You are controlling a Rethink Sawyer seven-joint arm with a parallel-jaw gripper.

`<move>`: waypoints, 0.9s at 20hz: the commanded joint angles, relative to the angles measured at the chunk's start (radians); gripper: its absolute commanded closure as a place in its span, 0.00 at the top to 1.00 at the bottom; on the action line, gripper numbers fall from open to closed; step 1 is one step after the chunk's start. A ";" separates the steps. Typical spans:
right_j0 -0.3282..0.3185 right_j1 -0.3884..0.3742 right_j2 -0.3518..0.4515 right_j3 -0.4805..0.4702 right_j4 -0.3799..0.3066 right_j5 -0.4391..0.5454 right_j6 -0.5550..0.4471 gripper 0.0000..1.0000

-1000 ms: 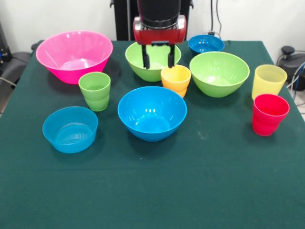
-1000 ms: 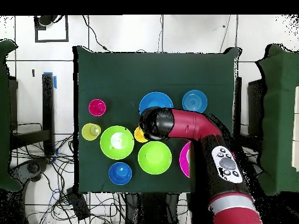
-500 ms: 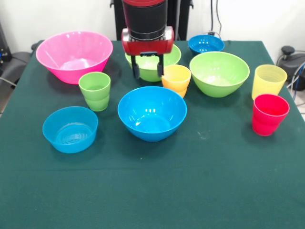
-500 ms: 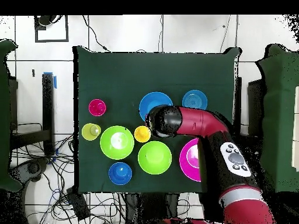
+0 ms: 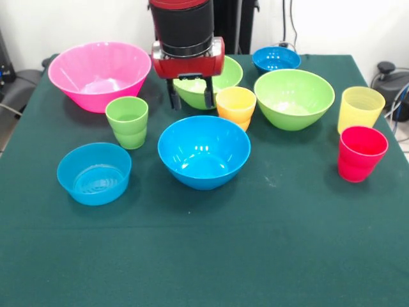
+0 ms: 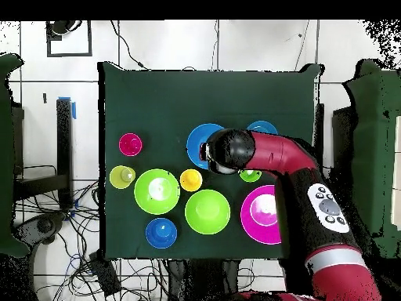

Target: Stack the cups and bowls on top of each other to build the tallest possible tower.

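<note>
Hanging from the red and black arm (image 5: 184, 29), the jaws (image 5: 190, 96) stand open with a plain gap between the two dark fingers (image 5: 171, 97), and they hold nothing. In the front view they hover above the surface (image 5: 204, 256), in front of the nearer rim of one lime green bowl (image 5: 220, 77), which is partly hidden behind the arm's red head. Just beside the jaws, on the picture's right, stands the orange-yellow cup (image 5: 236, 106). On the other side, a little further off, is the green cup (image 5: 128, 121). Directly below the jaws in the picture lies the medium bright blue bowl (image 5: 204, 151), and beyond the green cup the shallow light blue bowl (image 5: 94, 173). The large pink bowl (image 5: 99, 73) sits up and to the left of the jaws. Past the orange-yellow cup comes the second lime green bowl (image 5: 294, 98), with the small dark blue bowl (image 5: 276, 59) behind it. Well apart, at the right edge, are the pale yellow cup (image 5: 360, 109) and the red cup (image 5: 361, 153), close together. All cups and bowls stand singly; nothing is stacked.

Compared with half a second ago, the jaws are a little more to the picture's left, away from the orange-yellow cup. In the overhead view the arm's head (image 6: 229, 150) now covers part of the bright blue bowl. The cups and bowls are where they were.
</note>
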State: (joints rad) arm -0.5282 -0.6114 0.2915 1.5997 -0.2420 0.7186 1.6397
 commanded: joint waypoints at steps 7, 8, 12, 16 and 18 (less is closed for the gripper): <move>-0.047 0.086 0.161 -0.185 -0.072 0.210 -0.277 1.00; -0.050 0.099 0.164 -0.204 -0.067 0.249 -0.282 1.00; -0.062 0.124 0.186 -0.254 -0.085 0.280 -0.312 1.00; -0.064 0.133 0.203 -0.311 -0.110 0.327 -0.341 1.00; -0.075 0.135 0.213 -0.309 -0.117 0.322 -0.349 1.00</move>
State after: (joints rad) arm -0.5925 -0.5217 0.4148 1.3920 -0.2569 0.9437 1.6335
